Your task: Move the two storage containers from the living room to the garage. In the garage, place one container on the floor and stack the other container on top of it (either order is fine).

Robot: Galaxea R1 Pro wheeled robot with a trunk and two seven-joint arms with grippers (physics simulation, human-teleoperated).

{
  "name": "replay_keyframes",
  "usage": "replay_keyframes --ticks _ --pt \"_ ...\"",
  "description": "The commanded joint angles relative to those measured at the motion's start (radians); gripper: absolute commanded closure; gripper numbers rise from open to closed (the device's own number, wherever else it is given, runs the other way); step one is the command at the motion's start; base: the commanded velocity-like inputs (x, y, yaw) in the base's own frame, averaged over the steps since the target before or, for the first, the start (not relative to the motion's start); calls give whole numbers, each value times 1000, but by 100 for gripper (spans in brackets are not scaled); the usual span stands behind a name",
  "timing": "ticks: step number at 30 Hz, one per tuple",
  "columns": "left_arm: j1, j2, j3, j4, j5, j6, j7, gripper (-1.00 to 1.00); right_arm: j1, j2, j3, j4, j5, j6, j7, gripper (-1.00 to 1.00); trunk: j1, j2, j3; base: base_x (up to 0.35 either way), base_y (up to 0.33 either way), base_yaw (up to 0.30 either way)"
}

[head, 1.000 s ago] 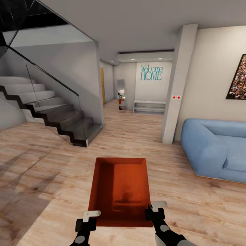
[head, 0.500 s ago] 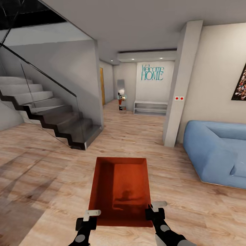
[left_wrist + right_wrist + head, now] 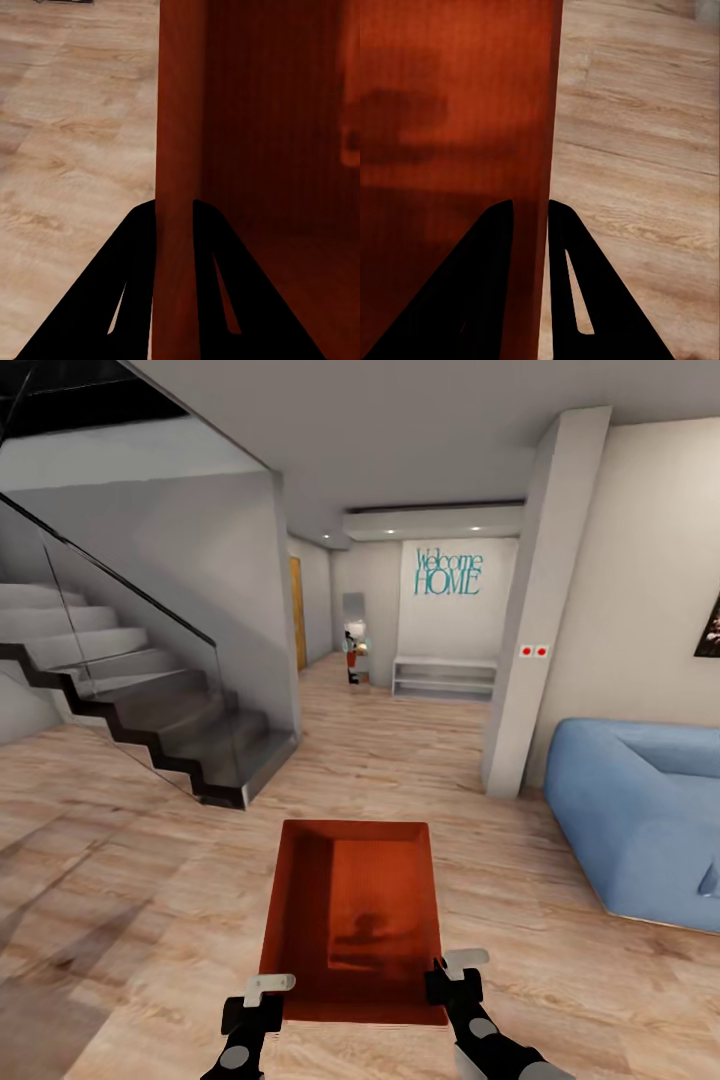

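Note:
An orange-red storage container [image 3: 352, 915] hangs in front of me over the light wood plank floor of the living room. My left gripper [image 3: 262, 1000] is shut on its near left corner, and my right gripper [image 3: 448, 980] is shut on its near right corner. Seen from the left wrist, the two dark fingers [image 3: 131, 300] pinch the thin container wall [image 3: 178, 150]. The right wrist view has the fingers [image 3: 574, 292] clamped on the wall [image 3: 544, 112] in the same way. The bin is open on top and empty inside.
A staircase with a glass balustrade [image 3: 150, 690] rises at the left. A white pillar [image 3: 535, 620] and a blue sofa [image 3: 640, 820] stand at the right. Between them a hallway [image 3: 380, 700] leads to a white bench [image 3: 443, 678] under a "Welcome HOME" sign [image 3: 446, 572].
The whole view has advanced: sofa, pillar and wall picture slid right, the stairs drew nearer. The container and both grippers keep their place in the picture.

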Motion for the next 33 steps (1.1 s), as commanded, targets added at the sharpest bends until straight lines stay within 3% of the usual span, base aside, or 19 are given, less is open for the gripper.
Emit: replay_keyframes --ticks 1,11,33 --pt "-1 0 12 -10 18 -77 11 100 0 -4 -40 2 -23 -8 -44 100 1 -1 -1 322 0 -44" --pt "-1 0 11 -9 18 -77 11 100 0 -4 -40 2 -22 -8 -51 100 1 -1 -1 322 0 -171" --pt "-1 -1 11 -14 15 -83 11 100 0 -4 -40 2 -22 -10 -52 100 1 -1 -1 322 0 -8"
